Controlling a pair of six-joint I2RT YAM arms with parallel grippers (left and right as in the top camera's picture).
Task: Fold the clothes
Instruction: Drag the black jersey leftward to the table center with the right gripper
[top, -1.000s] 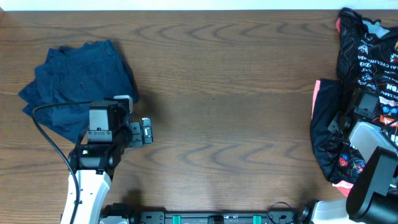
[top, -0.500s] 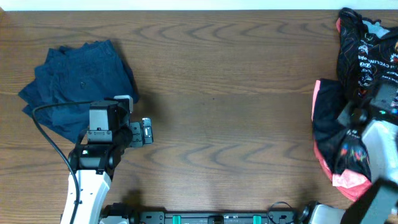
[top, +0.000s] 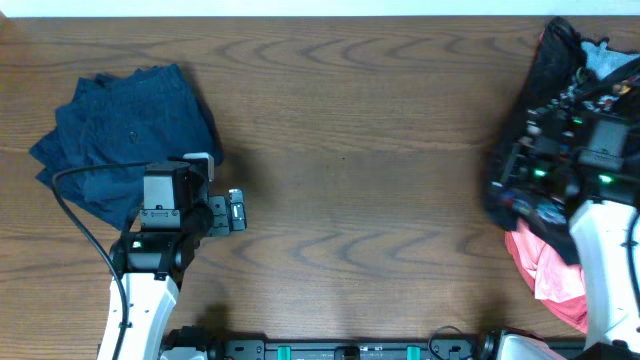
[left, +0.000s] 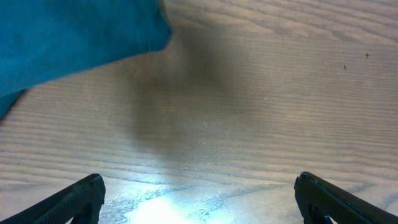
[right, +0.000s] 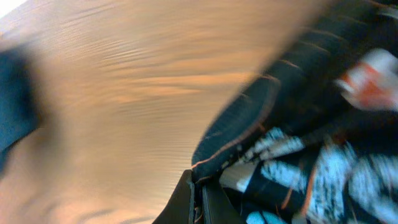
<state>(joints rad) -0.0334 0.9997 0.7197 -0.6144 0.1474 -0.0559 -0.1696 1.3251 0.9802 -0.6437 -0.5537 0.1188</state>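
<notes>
Left gripper (left: 199, 202) wide open, nothing between the fingers, only bare worktop (top: 380, 150) under it, lit by a bright glare patch in the wrist view. Left arm (top: 140, 300) comes up from the bottom edge at lower left, white link then black wrist, with the gripper turned toward the right of the frame. Black cable (top: 75, 215) loops off its left side. Navy garment (top: 125, 130) lies bunched at upper left of the overhead, just beside the wrist and apart from the fingers.

Worktop is brown wood grain, bare across the middle.

Right arm (top: 605, 270) rises from the lower right corner, black wrist with green lights up at mid right. Right gripper (right: 198, 198) is pinched closed on the hem of the black jersey (top: 560, 60); wrist view is blurred. Jersey hangs bunched around the wrist along the right edge. Coral-pink shirt (top: 550, 275) lies crumpled at lower right, beside the arm.
</notes>
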